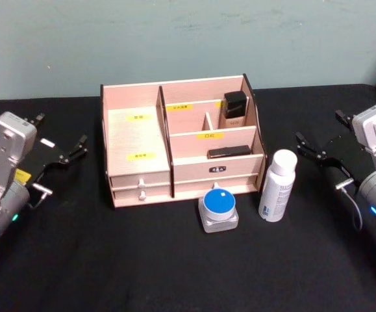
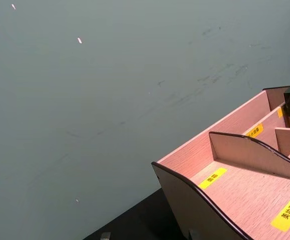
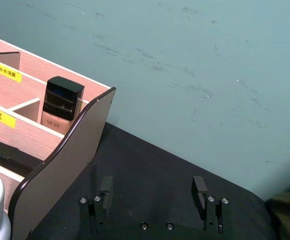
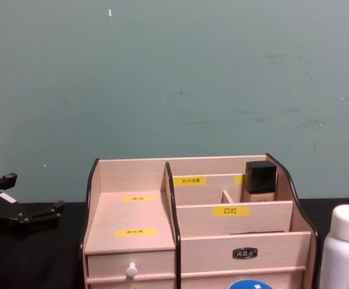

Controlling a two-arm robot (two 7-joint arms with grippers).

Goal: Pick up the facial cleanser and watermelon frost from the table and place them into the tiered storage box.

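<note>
- The tiered storage box (image 1: 136, 140) stands at the middle of the black table (image 1: 175, 273), with its drawers facing the robot.
- The facial cleanser (image 1: 277, 185) stands upright on the table, just beside the box's front right corner.
- The watermelon frost (image 1: 218, 208) sits on the table just in front of the box's right-hand drawers, to the left of the cleanser, with its blue lid up.
- The left gripper (image 1: 78, 147) hovers to the left of the box and well apart from it, its fingers spread and holding nothing.
- The right gripper (image 1: 308, 147) hovers to the right of the cleanser. The right wrist view shows its two fingers (image 3: 106, 189) set wide apart and empty.
- A black-capped beige bottle (image 1: 234, 108) stands in the rear right compartment, and a flat dark item (image 1: 229, 152) lies in the compartment in front of it.
</note>
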